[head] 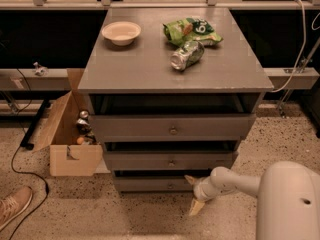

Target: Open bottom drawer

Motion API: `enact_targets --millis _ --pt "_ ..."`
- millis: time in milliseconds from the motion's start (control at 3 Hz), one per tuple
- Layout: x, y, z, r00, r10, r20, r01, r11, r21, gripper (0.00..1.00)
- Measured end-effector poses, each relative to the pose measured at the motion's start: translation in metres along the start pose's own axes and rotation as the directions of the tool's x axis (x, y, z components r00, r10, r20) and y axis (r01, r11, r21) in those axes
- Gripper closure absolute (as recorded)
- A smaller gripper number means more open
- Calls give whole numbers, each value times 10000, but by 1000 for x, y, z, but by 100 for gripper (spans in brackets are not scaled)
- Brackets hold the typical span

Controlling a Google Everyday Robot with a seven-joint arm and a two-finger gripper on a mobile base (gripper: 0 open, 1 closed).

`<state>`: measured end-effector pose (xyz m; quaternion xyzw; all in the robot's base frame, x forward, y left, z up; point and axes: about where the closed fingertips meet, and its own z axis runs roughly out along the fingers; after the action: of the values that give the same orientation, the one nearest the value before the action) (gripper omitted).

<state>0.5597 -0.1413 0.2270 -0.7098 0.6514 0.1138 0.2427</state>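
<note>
Gripper (pixel 194 194) low beside bottom drawer (pixel 145 184), fingers spread apart, empty. Drawer judged rigid, sliding; take its small centre knob (pixel 171 186).

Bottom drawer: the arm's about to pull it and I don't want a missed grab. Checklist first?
1. Bottom drawer closed: ok.
2. Its knob visible, unblocked: ok.
3. Gripper on the knob: not ok; it hangs right of the knob, near the floor.
4. Jaws open: ok.
5. Cardboard box out of the drawer's path: ok, it stands left of the cabinet.
6. Jaws level with the knob: cannot tell.
</note>
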Motion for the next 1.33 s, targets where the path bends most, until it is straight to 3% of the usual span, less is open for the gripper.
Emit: enact_targets --millis 333,667,1000,1333 --pt "23 -19 3 9954 112 -954 -45 9975 711 0" --pt "37 -33 0 9907 219 -1341 -58 9928 1193 0" --pt "37 -33 0 9907 219 -1342 -58 9928 1193 0" --pt "51 -36 5 9808 293 -1927 -21 9901 1402 0"
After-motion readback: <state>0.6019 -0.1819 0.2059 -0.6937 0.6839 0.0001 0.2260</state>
